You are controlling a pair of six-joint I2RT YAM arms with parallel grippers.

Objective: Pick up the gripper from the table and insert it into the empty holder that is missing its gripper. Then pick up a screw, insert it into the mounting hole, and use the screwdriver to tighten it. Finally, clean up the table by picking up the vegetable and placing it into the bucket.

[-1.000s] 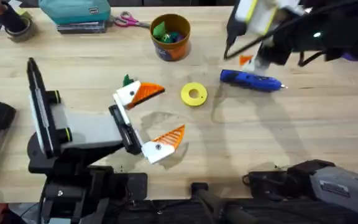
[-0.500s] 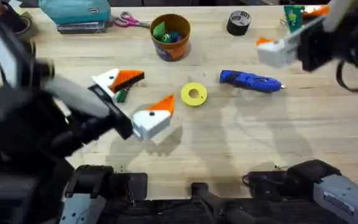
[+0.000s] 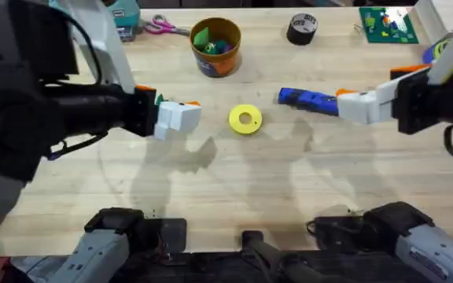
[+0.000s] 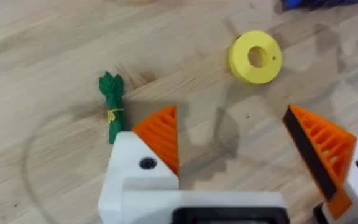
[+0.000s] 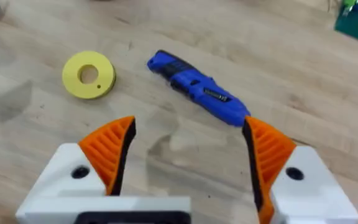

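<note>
The green vegetable (image 4: 110, 107) lies on the wood just ahead of my left gripper (image 4: 235, 146), which hovers open and empty above the table (image 3: 234, 181). In the overhead view the left gripper (image 3: 181, 116) is left of centre. The blue screwdriver (image 3: 305, 97) lies right of centre. My right gripper (image 3: 366, 90) hangs open over its right end, with the screwdriver (image 5: 197, 87) ahead of the fingers and nothing between them. At the back stands the orange bucket (image 3: 215, 45), green and blue pieces inside. The loose gripper, the holder and the screw are out of view.
A flat yellow ring disc (image 3: 245, 119) lies between the two grippers. Along the back edge are a black tape roll (image 3: 302, 28), pink scissors (image 3: 160, 26), a teal box (image 3: 120, 12) and a green board (image 3: 388, 23). The left arm looms large and dark at the left.
The left arm has risen and swung its gripper back and left, over the vegetable. The right gripper came from the back and a little rightward to the screwdriver's right end.
</note>
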